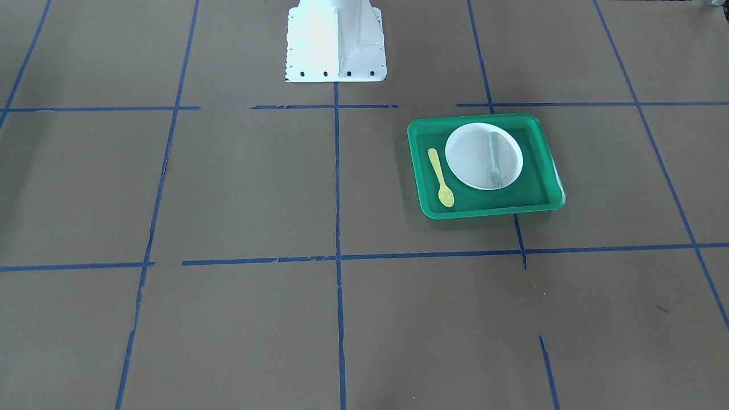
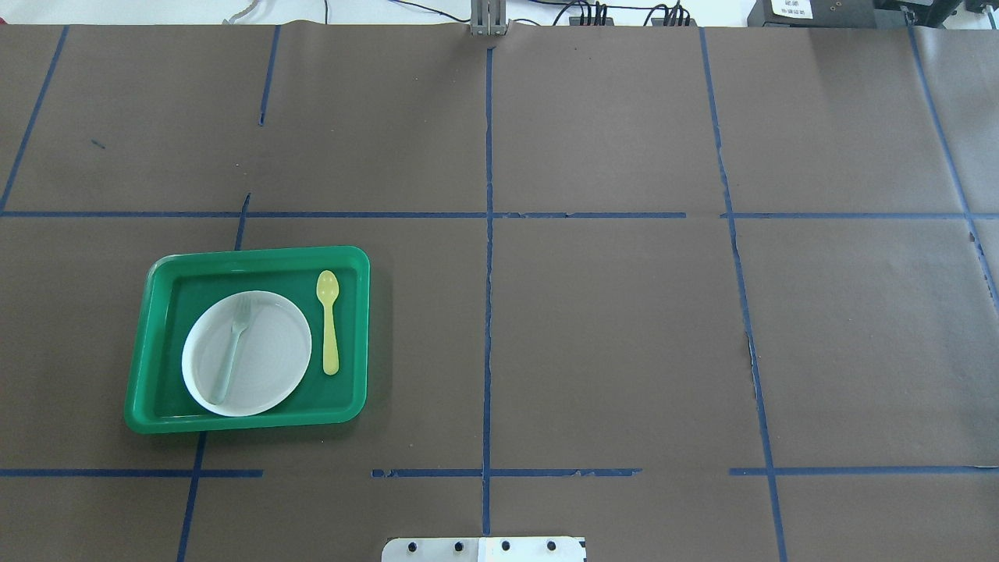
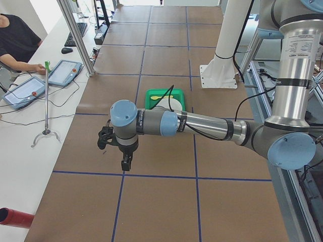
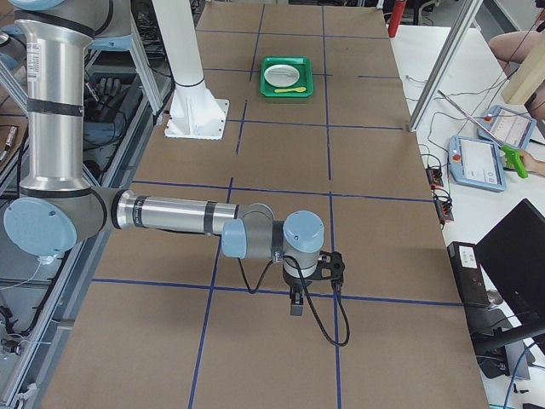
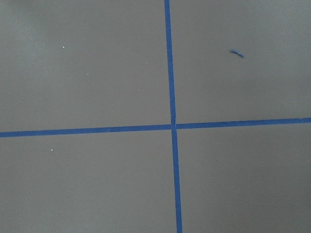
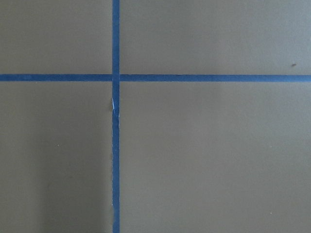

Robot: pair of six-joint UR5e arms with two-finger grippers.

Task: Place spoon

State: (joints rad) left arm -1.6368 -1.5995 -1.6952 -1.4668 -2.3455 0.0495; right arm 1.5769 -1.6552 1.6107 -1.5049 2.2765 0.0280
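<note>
Pale-yellow plastic, the spoon [image 2: 328, 321] lies flat on the floor of the green tray [image 2: 257, 260]. It is just beside the white plate [image 2: 269, 367], with a narrow strip of tray showing between them, and its bowl points away from the robot. A translucent grey fork [image 2: 233, 347] rests on the plate inside the tray, roughly parallel to the spoon. The tray stands on the brown-paper counter [image 2: 609, 328], on the robot's left half.

The overhead and front-facing views show the tray and its contents plainly, but neither arm. Only the side views catch the arms. The left tool [image 3: 124, 162] hangs over the counter well apart from the tray, toward the counter's left end. The right tool [image 4: 295, 305] hangs far from the tray, toward the opposite end. From those views I cannot tell whether either tool stands wide or narrow.

Both wrist cameras show only brown paper crossed by blue tape lines [image 5: 170, 126], with nothing of the tray.
</note>
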